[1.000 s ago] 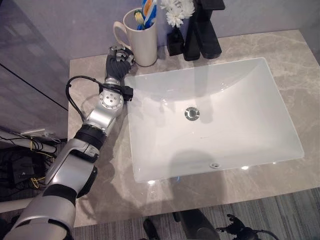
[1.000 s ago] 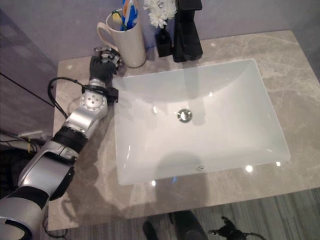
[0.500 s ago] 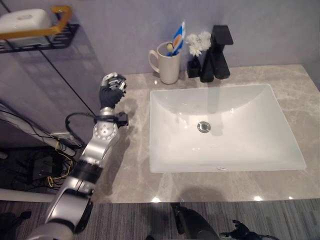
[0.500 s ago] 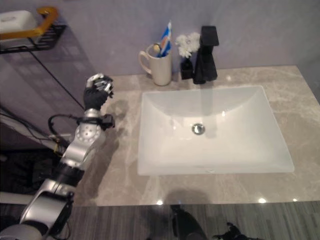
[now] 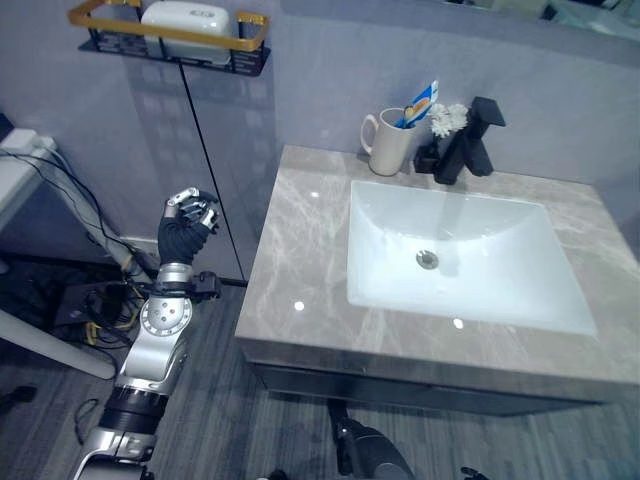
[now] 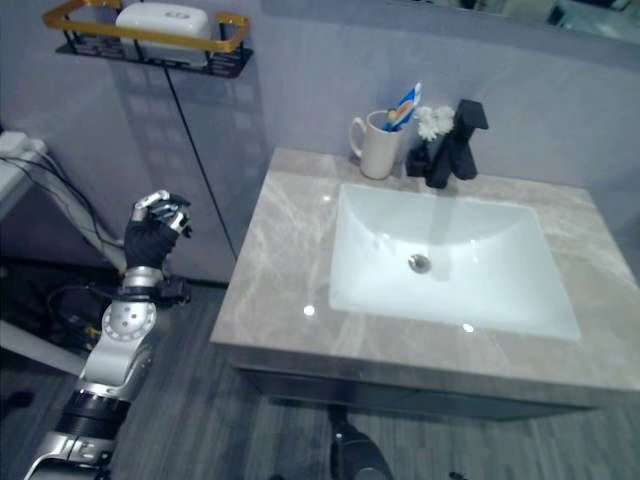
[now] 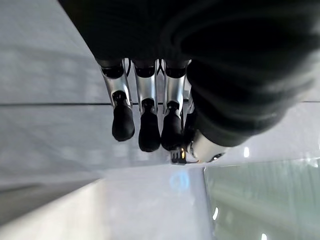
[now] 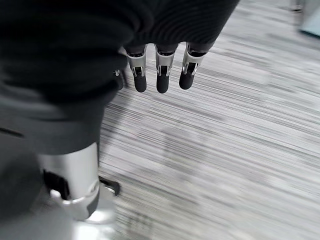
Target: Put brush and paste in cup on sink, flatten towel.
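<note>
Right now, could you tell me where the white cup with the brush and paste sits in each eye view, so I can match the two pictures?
Left eye view: the cup stands at the back left corner of the counter, just left of the black faucet.
Right eye view: the cup stands in the same corner, nearer the picture's middle.
Shared landmark: the white flowers between cup and faucet.

head eyes: high, looking down, share sink point(image 5: 455, 250) | wrists: close along fingers point(image 7: 142, 117)

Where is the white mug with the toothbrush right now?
The mug stands at the counter's back edge, left of the black faucet and white flowers, behind the sink.
</note>
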`<state>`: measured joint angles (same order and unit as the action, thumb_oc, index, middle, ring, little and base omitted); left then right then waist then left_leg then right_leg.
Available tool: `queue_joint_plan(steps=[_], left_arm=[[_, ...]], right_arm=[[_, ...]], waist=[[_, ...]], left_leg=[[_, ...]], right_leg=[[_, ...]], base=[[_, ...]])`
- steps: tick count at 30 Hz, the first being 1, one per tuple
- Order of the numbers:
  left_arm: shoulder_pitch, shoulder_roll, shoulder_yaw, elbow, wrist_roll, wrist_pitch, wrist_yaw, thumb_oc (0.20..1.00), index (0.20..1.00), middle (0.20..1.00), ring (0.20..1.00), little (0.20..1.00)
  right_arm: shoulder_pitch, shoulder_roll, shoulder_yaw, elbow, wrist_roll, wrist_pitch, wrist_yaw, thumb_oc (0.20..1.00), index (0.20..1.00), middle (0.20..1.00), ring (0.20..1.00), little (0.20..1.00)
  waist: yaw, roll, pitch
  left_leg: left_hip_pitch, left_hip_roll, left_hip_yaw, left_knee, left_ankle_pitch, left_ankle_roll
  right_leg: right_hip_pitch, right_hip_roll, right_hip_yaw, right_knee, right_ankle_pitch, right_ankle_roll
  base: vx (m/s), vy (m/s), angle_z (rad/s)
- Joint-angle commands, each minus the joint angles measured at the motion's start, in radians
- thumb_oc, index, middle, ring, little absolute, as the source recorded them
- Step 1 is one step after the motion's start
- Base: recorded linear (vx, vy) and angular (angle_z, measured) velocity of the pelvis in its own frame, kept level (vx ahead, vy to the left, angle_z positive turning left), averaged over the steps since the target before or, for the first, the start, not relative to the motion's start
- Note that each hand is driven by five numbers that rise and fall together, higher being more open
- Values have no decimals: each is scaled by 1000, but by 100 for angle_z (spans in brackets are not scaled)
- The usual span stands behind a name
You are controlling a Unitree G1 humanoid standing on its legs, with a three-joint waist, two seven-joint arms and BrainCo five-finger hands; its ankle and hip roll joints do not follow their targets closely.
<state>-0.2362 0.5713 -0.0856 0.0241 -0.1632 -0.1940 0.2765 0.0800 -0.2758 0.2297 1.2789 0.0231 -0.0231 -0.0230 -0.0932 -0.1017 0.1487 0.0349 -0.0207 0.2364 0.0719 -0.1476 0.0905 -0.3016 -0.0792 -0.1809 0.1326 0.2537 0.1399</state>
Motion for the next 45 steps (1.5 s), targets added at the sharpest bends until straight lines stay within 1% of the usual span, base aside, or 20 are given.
queue_joint_plan(steps=[1,5,7,8,9,10,11,13,16,19,21,23,24,25,26,31,32,33,37,45], left_arm=[[36,67,44,-160,148,-96,26,479,479,479,479,479],[156,80,60,-227,202,-117,18,652,652,652,652,652],[160,80,46,-225,211,-119,15,721,721,721,721,721],[160,80,26,-224,222,-118,12,815,815,815,815,815],[159,80,24,-222,222,-119,12,827,827,827,827,827],[176,66,13,-227,223,-117,16,912,912,912,912,912],[187,57,10,-224,228,-115,16,1000,1000,1000,1000,1000],[200,40,-21,-204,226,-111,18,1000,1000,1000,1000,1000],[198,20,-70,-154,265,-107,29,1000,1000,1000,1000,1000],[155,-47,-138,-97,242,-63,4,1000,1000,1000,1000,1000],[134,-66,-168,-60,222,-53,-5,1000,1000,1000,1000,1000],[102,-94,-205,13,192,-38,-16,1000,1000,1000,1000,1000],[99,-129,-225,79,111,-24,-48,1000,1000,1000,1000,1000],[96,-130,-226,82,109,-25,-49,1000,1000,1000,1000,1000],[125,-170,-233,156,-82,-8,-136,1000,1000,1000,1000,1000],[155,-157,-255,235,-166,37,-248,1000,1000,1000,1000,1000],[192,-167,-259,312,-193,61,-274,1000,1000,1000,1000,1000],[202,-177,-263,360,-207,73,-281,1000,1000,1000,1000,1000],[219,-189,-251,465,-107,111,-279,1000,1000,1000,1000,1000],[230,-222,-237,651,3,120,-264,1000,1000,1000,1000,1000]], right_arm=[[64,11,78,8,-54,-3,0,1000,1000,1000,1000,1000],[60,13,59,-2,-57,-19,-21,1000,1000,1000,1000,1000],[57,13,57,-3,-53,-20,-25,1000,1000,1000,1000,1000],[43,10,59,-9,-49,-23,-33,1000,1000,1000,1000,1000],[44,10,58,-9,-49,-23,-33,1000,1000,1000,1000,1000],[12,8,63,-48,-30,-32,-48,1000,1000,1000,1000,1000],[6,2,67,-76,-24,-36,-53,1000,1000,1000,1000,1000],[3,-6,66,-118,-16,-49,-73,1000,1000,1000,1000,1000],[50,-74,70,-319,-111,-73,-133,1000,1000,1000,1000,1000],[125,-154,-40,-547,-124,-84,-191,1000,1000,1000,1000,1000],[134,-161,-65,-585,-102,-84,-207,1000,1000,1000,1000,1000],[115,-191,-40,-611,-117,-87,-208,1000,1000,1000,1000,1000],[105,-224,-19,-643,-134,-82,-197,1000,1000,1000,1000,1000],[105,-225,-20,-645,-134,-81,-197,1000,1000,1000,1000,1000],[84,-239,-10,-623,-134,-73,-184,1000,1000,1000,1000,1000],[96,-259,-23,-577,-142,-53,-146,1000,1000,1000,1000,1000],[71,-261,-11,-504,-143,-44,-122,1000,1000,1000,1000,1000],[63,-259,-6,-458,-139,-38,-115,1000,1000,1000,1000,1000],[54,-243,-12,-408,-116,-29,-83,1000,1000,1000,1000,1000],[29,-163,6,-229,-96,-20,-43,1000,1000,1000,1000,1000]], waist=[[7,21,-6],[22,22,-45],[28,19,-55],[38,16,-76],[43,16,-75],[69,18,-99],[76,14,-105],[60,18,-100],[39,23,-100],[-3,37,-86],[-5,43,-73],[22,54,-38],[43,54,-19],[41,55,-20],[65,72,-24],[50,88,-33],[67,105,-29],[72,114,-26],[84,144,-27],[98,130,-89]], left_leg=[[44,-29,-13,-92,45,-65],[22,8,88,-131,84,-64],[20,14,117,-130,88,-66],[6,28,180,-123,94,-67],[7,29,184,-121,93,-67],[0,61,294,-100,76,-74],[-3,71,339,-89,77,-76],[-2,95,400,-61,82,-80],[-11,134,445,-11,83,-102],[-32,211,490,95,109,-144],[-44,255,484,167,127,-170],[-80,286,342,299,159,-202],[-130,238,142,379,186,-170],[-135,239,139,383,185,-171],[-184,100,-84,373,168,-141],[-222,112,-97,284,174,-123],[-253,55,-184,132,196,-125],[-256,44,-214,77,230,-133],[-289,54,-213,-17,315,-150],[-202,9,-146,-48,249,-101]], right_leg=[[-8,-49,-9,120,-66,36],[87,-22,-75,204,-185,19],[115,-22,-75,195,-198,19],[167,-44,-100,161,-202,23],[167,-42,-95,159,-200,23],[230,-111,-223,121,-208,50],[241,-111,-232,99,-206,51],[225,-112,-235,96,-216,42],[244,-62,-175,44,-274,12],[265,-10,-104,-17,-292,-13],[282,20,-78,-36,-299,-30],[302,64,-1,-46,-318,-64],[306,79,76,-61,-303,-93],[305,80,74,-62,-303,-94],[297,86,174,-78,-278,-90],[313,92,238,-96,-271,-91],[327,113,294,-108,-274,-91],[342,119,316,-112,-282,-90],[367,131,348,-83,-320,-89],[377,70,365,-13,-370,-44]], base=[[-167,39,-96],[-160,0,-76],[-119,-62,-104],[-144,-73,-112],[-211,-110,-159],[-165,-96,-147],[-216,-151,-245],[-141,-213,-228],[-58,-195,-107],[-47,-304,-95],[7,-236,-72],[-49,-180,-68],[-96,-125,-148],[-38,-42,-206],[97,21,-160],[118,29,-103],[313,165,-26],[238,147,-81],[206,143,-105],[190,203,-30]])
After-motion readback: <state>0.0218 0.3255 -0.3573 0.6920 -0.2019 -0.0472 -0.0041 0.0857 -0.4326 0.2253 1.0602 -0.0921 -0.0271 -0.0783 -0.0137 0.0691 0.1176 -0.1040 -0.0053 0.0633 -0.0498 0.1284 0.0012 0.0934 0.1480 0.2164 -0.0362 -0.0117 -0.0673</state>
